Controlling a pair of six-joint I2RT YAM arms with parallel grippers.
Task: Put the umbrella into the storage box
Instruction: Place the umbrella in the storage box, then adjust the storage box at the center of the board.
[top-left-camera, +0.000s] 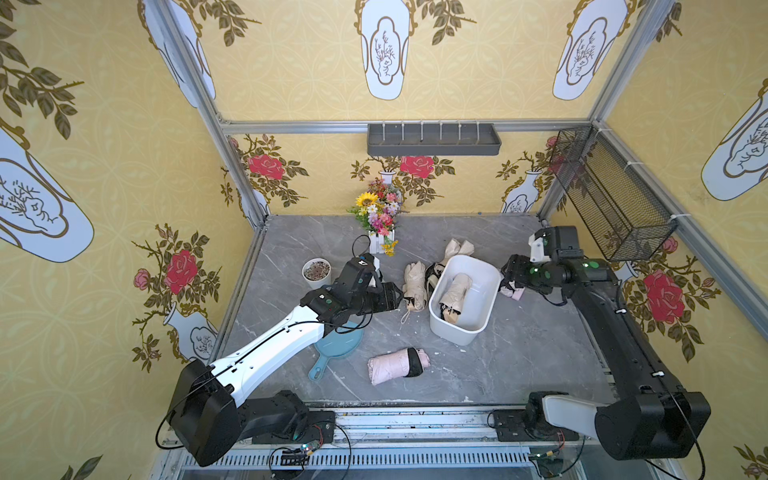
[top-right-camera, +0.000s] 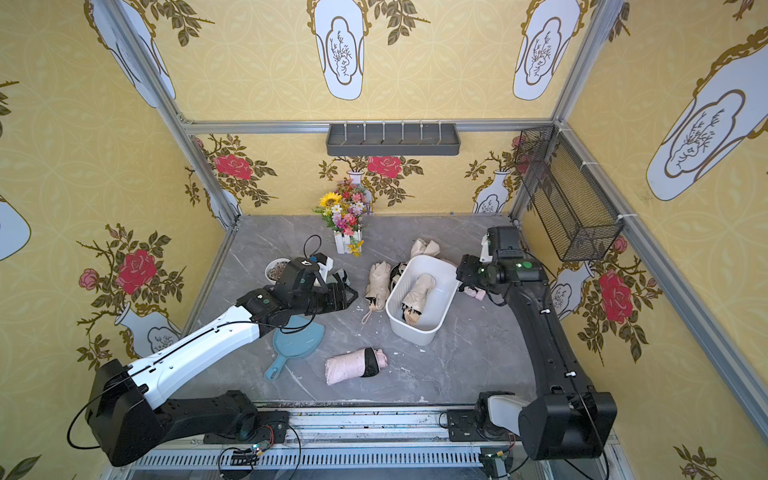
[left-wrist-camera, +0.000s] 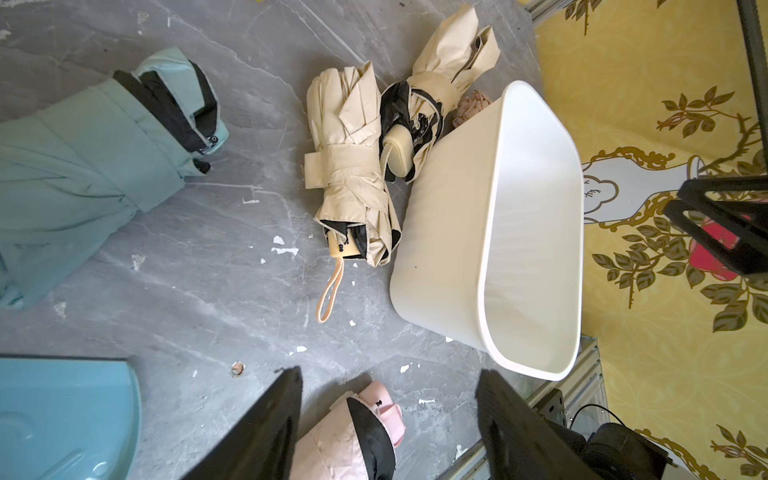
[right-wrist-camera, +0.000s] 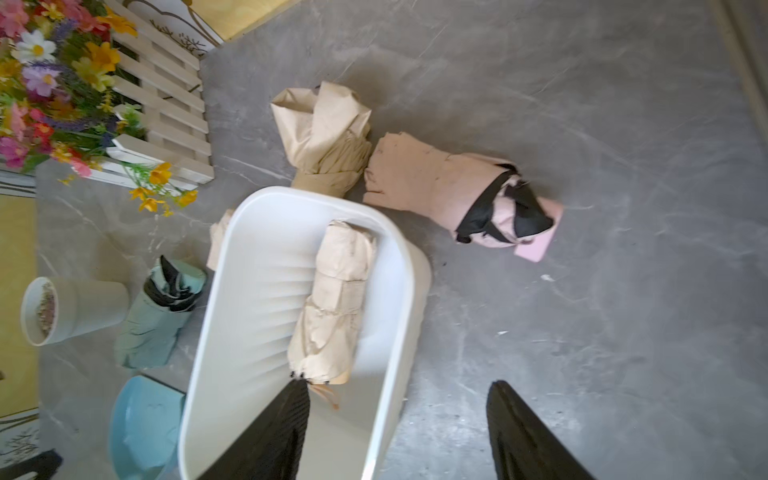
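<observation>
Nearest, well in front of the box (top-left-camera: 455, 334), a pink umbrella (top-left-camera: 397, 365) lies on the worktop (top-left-camera: 519, 365). Inside the box a beige umbrella (top-left-camera: 455, 297) lies lengthwise. Left of the box the left hand (left-wrist-camera: 390, 372) hovers with fingers spread, empty; right of it the right hand (right-wrist-camera: 401, 384) is likewise spread and empty. Beyond the box's far corner lies a second beige umbrella (top-left-camera: 457, 248).

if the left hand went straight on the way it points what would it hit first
Likely the beige umbrella lying beside the storage box; the left hand points at it, though height is unclear.
</observation>
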